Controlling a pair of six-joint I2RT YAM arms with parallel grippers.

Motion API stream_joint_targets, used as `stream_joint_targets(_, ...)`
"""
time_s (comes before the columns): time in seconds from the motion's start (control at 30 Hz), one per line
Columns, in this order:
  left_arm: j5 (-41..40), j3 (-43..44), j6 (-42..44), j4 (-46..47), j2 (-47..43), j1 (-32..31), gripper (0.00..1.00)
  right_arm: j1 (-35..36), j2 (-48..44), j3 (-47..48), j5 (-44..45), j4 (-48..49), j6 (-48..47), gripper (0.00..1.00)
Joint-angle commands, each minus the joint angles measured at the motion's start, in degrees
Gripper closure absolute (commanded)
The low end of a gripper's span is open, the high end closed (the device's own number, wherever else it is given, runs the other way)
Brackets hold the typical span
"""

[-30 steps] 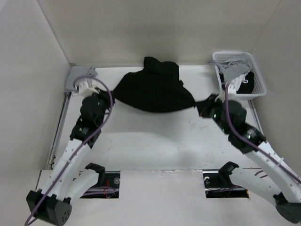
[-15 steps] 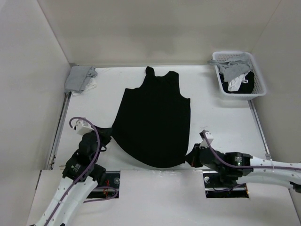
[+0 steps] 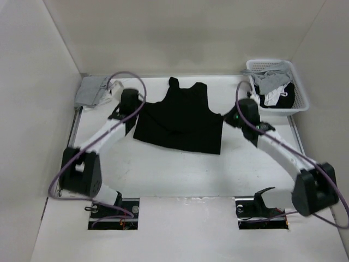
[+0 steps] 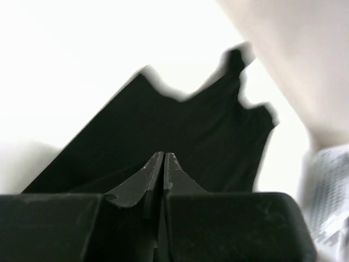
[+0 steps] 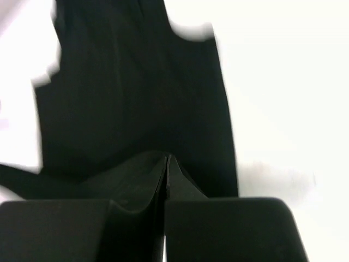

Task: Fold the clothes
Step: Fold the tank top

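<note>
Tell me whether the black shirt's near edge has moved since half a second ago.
Yes. The near edge of the black shirt has drawn away from the front of the table, toward the far wall.

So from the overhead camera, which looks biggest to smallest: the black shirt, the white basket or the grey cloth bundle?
1. black shirt: clearly the largest, spread across the middle.
2. white basket: well under the shirt's spread.
3. grey cloth bundle: smallest, somewhat smaller than the basket.

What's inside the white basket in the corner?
The white basket holds a grey cloth on top, a white cloth and something black. Whatever lies beneath them is covered.
</note>
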Motion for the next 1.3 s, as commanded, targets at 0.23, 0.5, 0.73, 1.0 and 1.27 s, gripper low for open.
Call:
stream_joint_targets(0.23,2.2,57.0,6.0,3.2,42.7,4.4,0.81,-14.4,40.6,49.3,-12.1,4.0,-2.6,0.98)
stream_joint_targets(0.5,1.5,24.3,3.9,14.5,27.4,6.9,0.64,-12.7,39.4,40.2,-11.5,7.0,-3.0,0.55)
stream_joint_targets(0.73,9.0,-3.1,-0.1,24.8,16.6,6.3,0.61,-6.3,20.2,10.7,-8.7,18.1,-1.5,1.00)
stream_joint_targets(1.0,16.8,-1.5,-2.1,29.2,24.4,8.0,0.57,-4.7,10.1,-7.1,-7.4,23.6,1.0,0.73)
stream_joint_targets(1.27,14.5,1.4,-3.4,28.5,30.2,9.2,0.75,-7.6,13.5,-13.4,-9.6,27.6,6.1,0.51)
